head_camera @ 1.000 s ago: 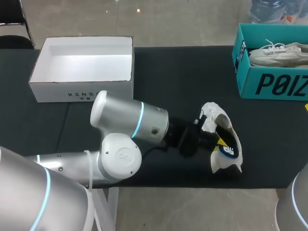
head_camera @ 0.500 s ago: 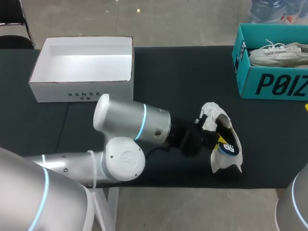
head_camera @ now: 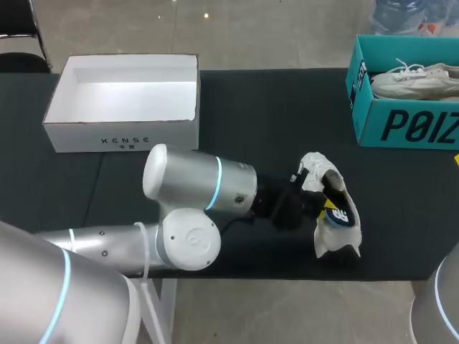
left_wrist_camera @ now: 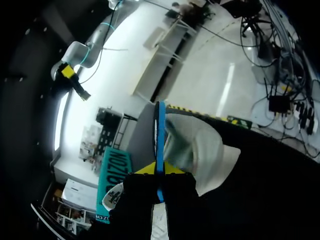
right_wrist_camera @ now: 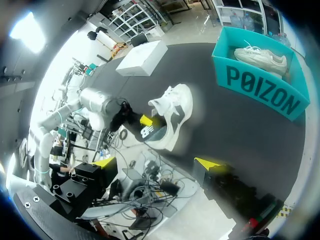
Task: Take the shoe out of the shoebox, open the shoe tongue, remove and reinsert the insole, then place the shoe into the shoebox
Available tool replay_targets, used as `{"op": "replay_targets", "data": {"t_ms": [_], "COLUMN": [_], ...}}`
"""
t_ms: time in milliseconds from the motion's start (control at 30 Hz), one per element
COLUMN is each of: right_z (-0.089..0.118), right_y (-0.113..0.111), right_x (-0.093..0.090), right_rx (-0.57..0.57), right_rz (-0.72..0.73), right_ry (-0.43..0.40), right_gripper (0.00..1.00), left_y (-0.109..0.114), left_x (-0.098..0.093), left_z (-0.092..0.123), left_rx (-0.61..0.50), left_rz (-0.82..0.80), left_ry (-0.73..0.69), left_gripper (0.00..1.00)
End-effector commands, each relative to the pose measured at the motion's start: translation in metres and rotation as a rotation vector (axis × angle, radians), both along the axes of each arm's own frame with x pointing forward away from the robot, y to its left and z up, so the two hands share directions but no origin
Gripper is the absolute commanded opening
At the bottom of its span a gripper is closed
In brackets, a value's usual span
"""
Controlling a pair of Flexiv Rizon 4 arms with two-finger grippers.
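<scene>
Head view: the white shoe point(head_camera: 315, 170) lies on the dark worktop point(head_camera: 251, 107), outside both boxes. The left pincer point(head_camera: 324, 208) sits right at the shoe's opening, its yellow tips clamped on the dark insole point(head_camera: 343, 217), which sticks partly out of the shoe. The white shoebox point(head_camera: 122, 136) stands well apart from the shoe, and so does the teal box point(head_camera: 401, 129) on the shoe's other side. The right pincer point(right_wrist_camera: 156, 162) hangs well clear of the shoe, fingers apart, gripping nothing.
</scene>
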State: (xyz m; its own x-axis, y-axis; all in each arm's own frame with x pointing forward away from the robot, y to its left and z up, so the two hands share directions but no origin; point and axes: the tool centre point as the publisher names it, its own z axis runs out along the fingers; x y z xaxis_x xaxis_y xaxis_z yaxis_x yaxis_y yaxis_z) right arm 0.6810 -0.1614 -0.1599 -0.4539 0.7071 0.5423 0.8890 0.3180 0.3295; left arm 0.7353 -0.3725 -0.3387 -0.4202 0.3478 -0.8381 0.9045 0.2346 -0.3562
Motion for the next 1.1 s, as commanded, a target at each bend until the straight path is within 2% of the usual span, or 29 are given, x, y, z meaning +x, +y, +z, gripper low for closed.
{"op": "replay_targets", "data": {"t_ms": [33, 400, 500, 567, 633, 700, 833, 1100], "right_z": [0.0, 0.0, 0.0, 0.0, 0.0, 0.0, 0.0, 0.0], "right_y": [0.0, 0.0, 0.0, 0.0, 0.0, 0.0, 0.0, 0.0], "right_x": [0.0, 0.0, 0.0, 0.0, 0.0, 0.0, 0.0, 0.0], "right_rx": [-0.002, -0.002, -0.002, -0.002, -0.002, -0.002, -0.002, -0.002], "right_rz": [-0.001, -0.001, -0.001, -0.001, -0.001, -0.001, -0.001, -0.001], "right_ry": [0.001, 0.001, 0.001, 0.001, 0.001, 0.001, 0.001, 0.001], "right_gripper": [1.0, 1.0, 1.0, 1.0, 1.0, 1.0, 1.0, 1.0], "left_y": [-0.005, 0.0, 0.001, 0.001, 0.001, 0.0, -0.003, -0.003], "left_x": [-0.006, -0.018, -0.019, -0.02, -0.022, -0.023, -0.023, -0.022], "left_z": [0.009, 0.015, 0.016, 0.016, 0.015, 0.015, 0.014, 0.012], "left_rx": [0.005, 0.004, 0.0, -0.003, -0.004, -0.005, -0.009, -0.005], "left_rz": [-0.012, -0.032, -0.032, -0.032, -0.034, -0.035, -0.039, -0.051], "left_ry": [-0.001, 0.01, 0.013, 0.015, 0.018, 0.021, 0.024, 0.022], "left_gripper": [1.0, 1.0, 0.82, 0.49, 0.4, 0.35, 0.0, 0.0]}}
